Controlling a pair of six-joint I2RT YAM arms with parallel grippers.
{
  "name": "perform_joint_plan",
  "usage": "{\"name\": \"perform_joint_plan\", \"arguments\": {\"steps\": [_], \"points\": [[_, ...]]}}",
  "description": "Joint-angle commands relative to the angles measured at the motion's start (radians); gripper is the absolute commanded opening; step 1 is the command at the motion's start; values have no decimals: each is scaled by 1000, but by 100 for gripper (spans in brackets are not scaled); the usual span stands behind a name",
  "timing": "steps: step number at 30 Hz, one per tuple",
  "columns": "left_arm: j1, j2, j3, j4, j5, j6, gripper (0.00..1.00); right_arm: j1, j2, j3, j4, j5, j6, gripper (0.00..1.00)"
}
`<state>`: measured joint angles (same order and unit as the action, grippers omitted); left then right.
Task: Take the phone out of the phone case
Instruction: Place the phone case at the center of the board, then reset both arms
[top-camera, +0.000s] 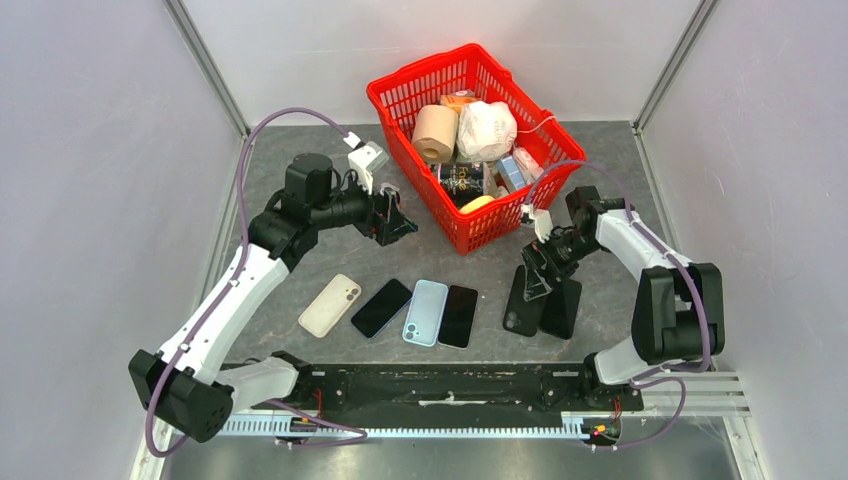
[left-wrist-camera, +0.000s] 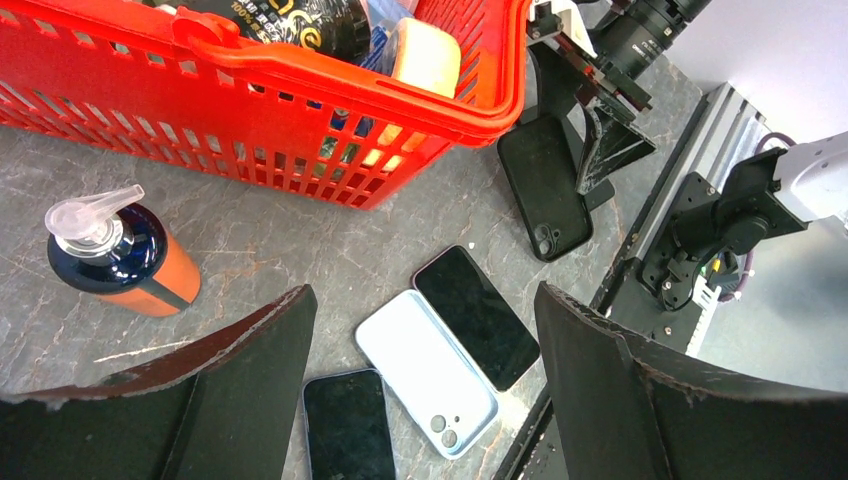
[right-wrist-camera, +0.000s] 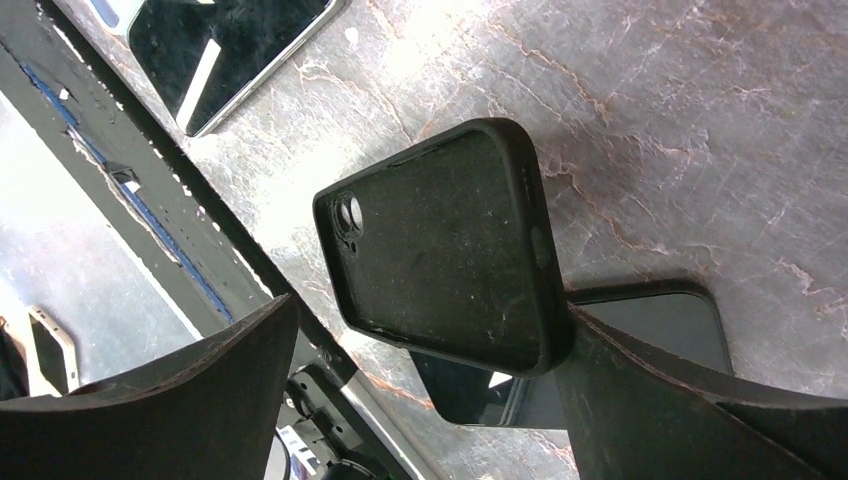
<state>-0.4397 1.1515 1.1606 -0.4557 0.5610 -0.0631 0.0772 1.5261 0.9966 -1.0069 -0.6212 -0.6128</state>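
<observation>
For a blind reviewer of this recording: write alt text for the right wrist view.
A black phone case, seemingly empty with its inside facing up, lies between the right arm's open fingers, overlapping a dark phone on the grey marbled table. Another phone's screen shows at the top left.

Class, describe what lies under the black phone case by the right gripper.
A dark phone lies partly under the black case, sticking out at two sides. The rest of the phone is covered, so it cannot be seen.
</observation>
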Motion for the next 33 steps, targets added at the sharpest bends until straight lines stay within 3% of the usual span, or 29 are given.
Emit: {"name": "perform_joint_plan", "arguments": {"steps": [1,8,22,33], "points": [[4,-30,-5,20,25,-5,86,44,-16,-19,93,116,87,97],[4,-37,-11,16,25,-1,86,54,-89,-48,145,255,99,97],[4,-75,-19,-7,9,28,87,54,-264,31,144,296,163,97],[4,-159,-43,-67,-224,123,91,52,-482,146,249,461,394,97]]}}
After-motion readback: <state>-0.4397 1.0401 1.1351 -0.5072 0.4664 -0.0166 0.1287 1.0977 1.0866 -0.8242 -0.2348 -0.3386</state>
